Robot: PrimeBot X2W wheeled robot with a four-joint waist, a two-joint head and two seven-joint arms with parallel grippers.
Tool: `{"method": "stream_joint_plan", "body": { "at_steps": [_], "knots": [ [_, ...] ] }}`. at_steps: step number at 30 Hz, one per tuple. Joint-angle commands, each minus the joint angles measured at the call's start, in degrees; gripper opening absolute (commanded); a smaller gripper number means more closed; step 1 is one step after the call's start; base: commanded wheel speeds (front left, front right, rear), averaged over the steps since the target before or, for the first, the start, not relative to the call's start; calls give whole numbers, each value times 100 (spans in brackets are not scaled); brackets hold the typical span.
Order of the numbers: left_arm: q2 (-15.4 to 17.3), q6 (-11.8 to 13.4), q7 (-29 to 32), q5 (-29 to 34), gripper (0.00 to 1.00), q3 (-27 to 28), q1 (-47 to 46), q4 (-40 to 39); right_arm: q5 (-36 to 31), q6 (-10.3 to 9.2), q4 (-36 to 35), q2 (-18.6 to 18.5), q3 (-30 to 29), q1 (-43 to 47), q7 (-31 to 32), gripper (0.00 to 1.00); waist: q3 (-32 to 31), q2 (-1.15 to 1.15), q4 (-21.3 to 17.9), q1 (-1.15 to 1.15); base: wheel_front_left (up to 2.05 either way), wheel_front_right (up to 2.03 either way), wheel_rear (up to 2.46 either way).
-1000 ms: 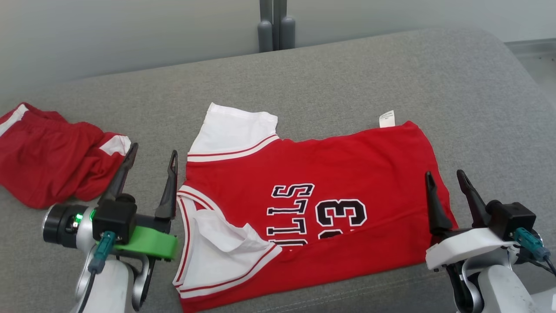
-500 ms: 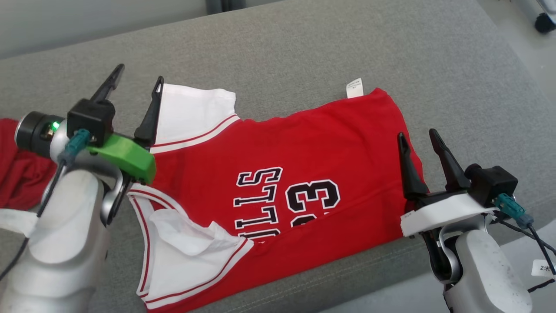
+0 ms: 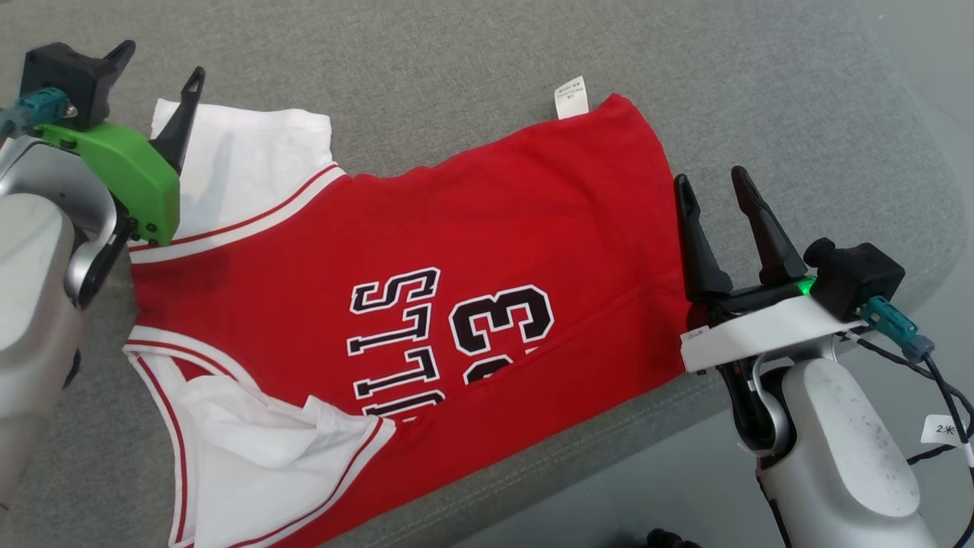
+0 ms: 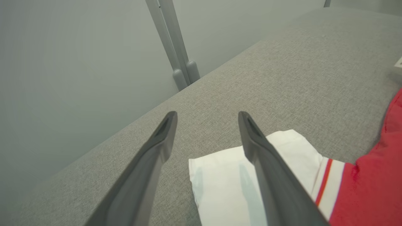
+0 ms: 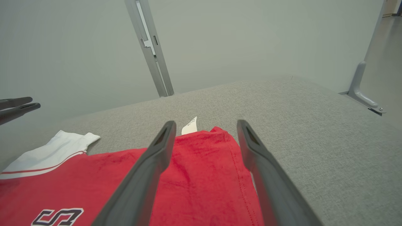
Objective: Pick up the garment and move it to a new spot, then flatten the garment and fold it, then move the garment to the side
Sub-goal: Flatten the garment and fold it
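Red jersey (image 3: 456, 251) lies mostly flat on a grey cushion (image 3: 472, 46). The left gripper (image 3: 161, 61), jaws apart, hovers with the white sleeve (image 3: 243, 160) beneath them. The right gripper (image 3: 709, 176), jaws apart, straddles the hem (image 3: 654, 190). This looks like the folding step. Next, both must descend and pinch those edges.

A grey fabric cushion (image 3: 456, 61) ran across the head view, with its rounded corner at the right and its stitched front edge crossing the lower right. A red jersey (image 3: 472, 221) lay flat across the middle of it. The jersey had one white sleeve (image 3: 243, 160) at the upper left, rumpled white fabric (image 3: 251, 449) at the lower left, and a label (image 3: 571, 97) sticking out at top centre.
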Motion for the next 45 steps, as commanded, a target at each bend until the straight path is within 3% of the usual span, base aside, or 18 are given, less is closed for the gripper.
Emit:
{"method": "stream_joint_plan", "body": {
  "at_steps": [1,13,19,21,22,31,35,45],
  "knots": [
    [107,-5,40,-103,100,-69,-139,83,77,-6,-37,8,32,-72,-24,100,298,0,-276,-1,0,0,0],
    [475,-6,370,-857,100,-946,-686,1173,293,-6,-43,10,121,-188,-24,100,548,0,-534,-1,0,0,0],
    [424,-6,309,-1042,99,-1247,-806,1444,272,-6,-38,8,82,-185,-24,100,556,0,-491,-1,0,0,0],
    [370,-6,348,-1153,22,-1358,-844,1460,248,-6,-38,7,71,-188,-24,100,544,0,-446,-1,0,0,0],
    [354,-7,363,-1203,0,-1412,-875,1459,236,-6,-28,8,65,-194,-24,100,536,0,-421,-1,0,0,0],
    [316,-6,54,-1420,0,-1851,-1142,1372,-72,-6,446,7,172,-542,-24,100,438,0,-254,-1,0,0,0],
    [241,-6,-74,-1501,0,-2039,-1248,1330,-199,-7,1430,-110,263,-1164,-22,100,411,0,-140,-1,0,0,0],
    [85,-7,-429,-1593,0,-2453,-1522,1172,188,-7,3568,-359,524,-2905,101,100,495,0,304,-1,0,0,0]
  ]
}}
